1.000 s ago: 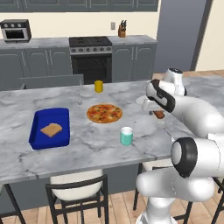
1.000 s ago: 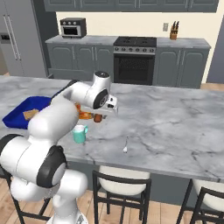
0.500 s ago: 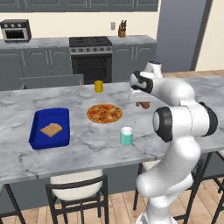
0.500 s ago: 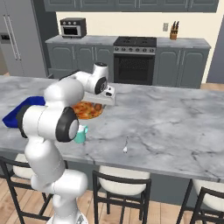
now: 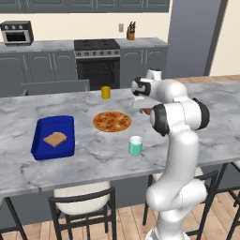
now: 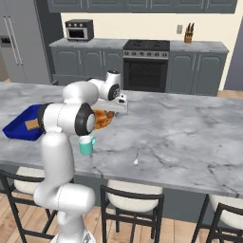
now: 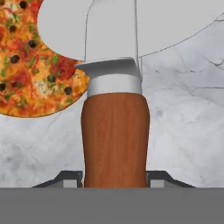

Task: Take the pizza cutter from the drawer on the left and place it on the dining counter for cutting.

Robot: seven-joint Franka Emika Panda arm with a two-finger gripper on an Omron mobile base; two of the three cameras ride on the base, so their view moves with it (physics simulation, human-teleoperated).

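Note:
In the hand view the pizza cutter [image 7: 115, 140] stands upright between my fingertips [image 7: 70, 180], its reddish-brown handle gripped and its silver wheel blade at the top. My gripper [image 7: 114, 180] is shut on the handle. It hangs just above the marble dining counter [image 7: 183, 131], beside the right edge of the pizza [image 7: 30, 65]. From the base views my gripper [image 5: 139, 102] [image 6: 121, 102] hovers low over the dining counter [image 5: 93, 159] [image 6: 190, 128] next to the pizza [image 5: 111, 121] [image 6: 97, 120]. The drawer is out of view.
A teal mug [image 5: 135, 146] [image 6: 86, 144] stands near the counter's front edge. To the left are a blue tray [image 5: 42, 140] holding toast and a yellow cup [image 5: 106, 92]. A silver spoon [image 6: 136, 159] lies right of the arm. Stools [image 5: 82, 206] line the front.
My hand has swung left across the counter with the pizza cutter still held, ending beside the pizza. The arm's elbow has risen higher above the counter.

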